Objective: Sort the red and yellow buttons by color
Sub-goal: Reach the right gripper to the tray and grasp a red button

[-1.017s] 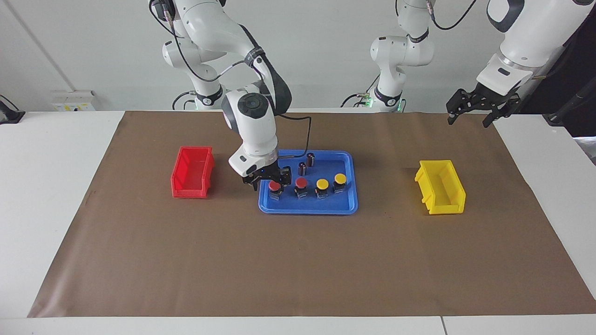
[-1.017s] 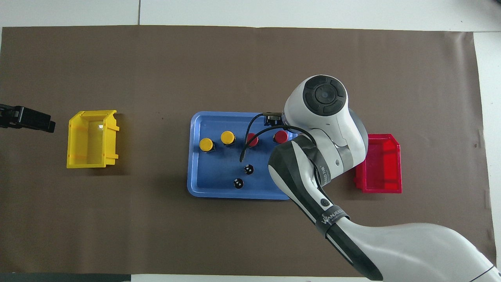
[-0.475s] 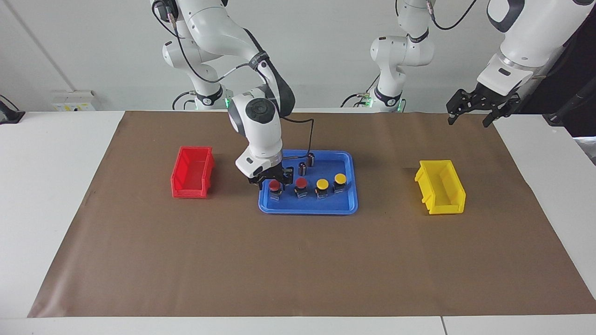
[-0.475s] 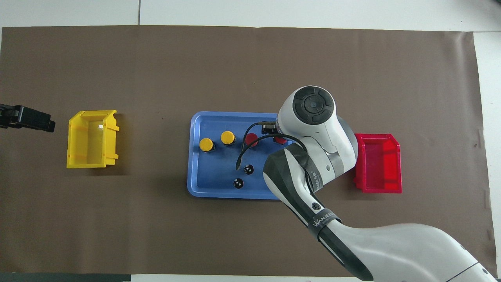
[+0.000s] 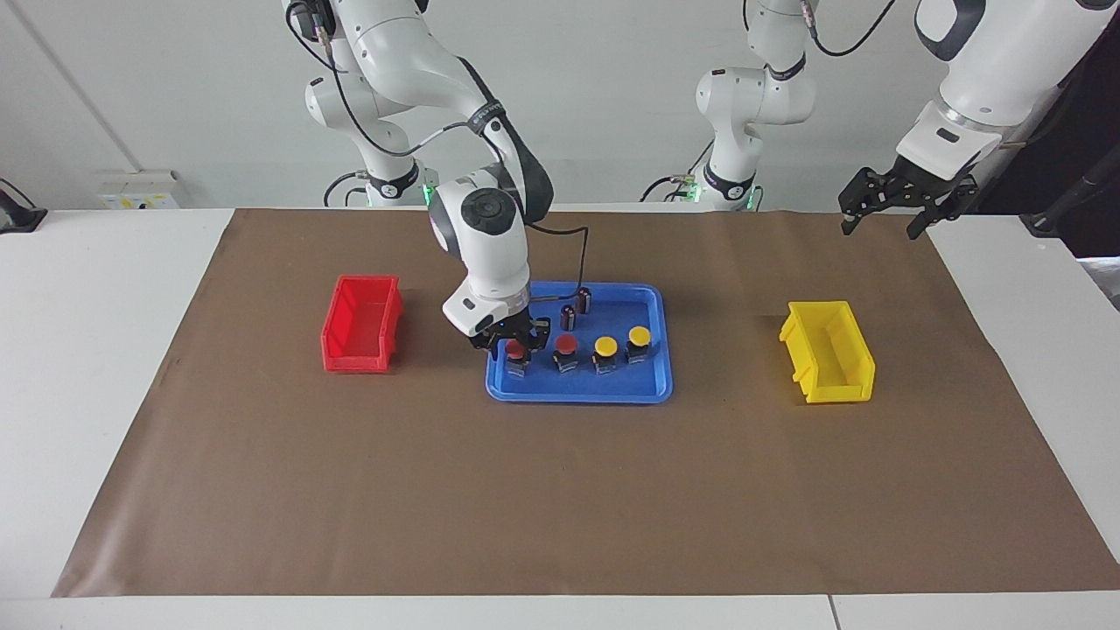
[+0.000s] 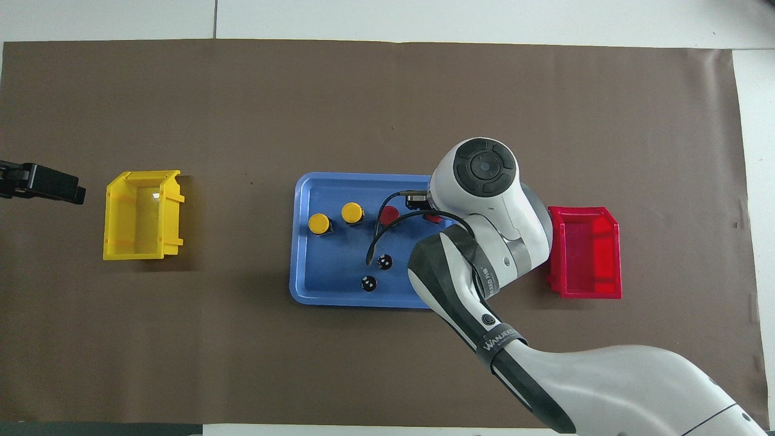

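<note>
Red and yellow buttons (image 5: pixel 577 352): all four in a row in the blue tray (image 5: pixel 652 385), centre of frame. Right gripper (image 5: pixel 514 339) is down around the end red button (image 5: pixel 516 351); can't tell if it's clamped. Left gripper (image 5: pixel 892 204) waits at upper right, jaws spread, holding nothing. Red bin (image 5: pixel 362 324) and yellow bin (image 5: pixel 828 352) flank the tray.

This was a robotics lab. 2 white robot arms (image 5: pixel 394 70) stood mounted at the edge of a white desk (image 5: pixel 87 350) against a bare pale wall (image 5: pixel 612 87), with loose black cables (image 5: pixel 350 114) trailing along them. A brown paper sheet (image 5: pixel 560 490) covered the desk, and plastic sorting bins, a red bin (image 5: pixel 361 324) and a yellow bin (image 5: pixel 827 352), flanked a blue tray (image 5: pixel 577 389).
</note>
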